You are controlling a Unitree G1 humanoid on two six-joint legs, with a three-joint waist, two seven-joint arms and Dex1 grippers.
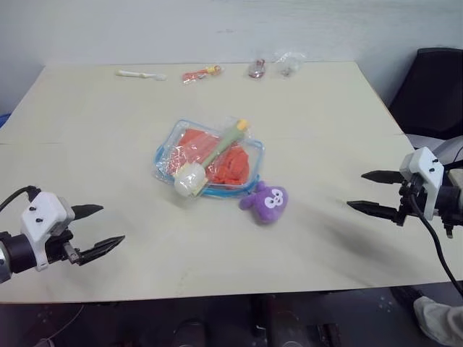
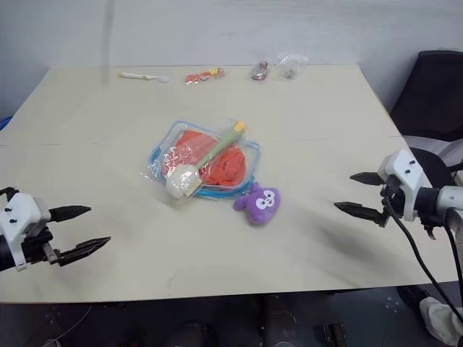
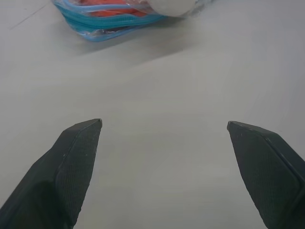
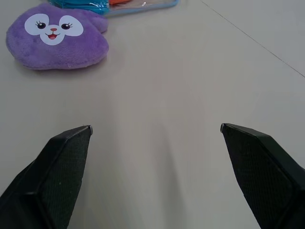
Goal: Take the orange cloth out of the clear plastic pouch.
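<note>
Pouch (image 1: 168, 154) mid-frame, long axis slanting upper left to lower right (cloth (image 1: 230, 166) inside); both grippers (image 1: 98, 230) (image 1: 372, 192) spread apart.

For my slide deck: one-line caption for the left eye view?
Both tools, left and right, open over the table; orange cloth inside clear plastic pouch.
</note>
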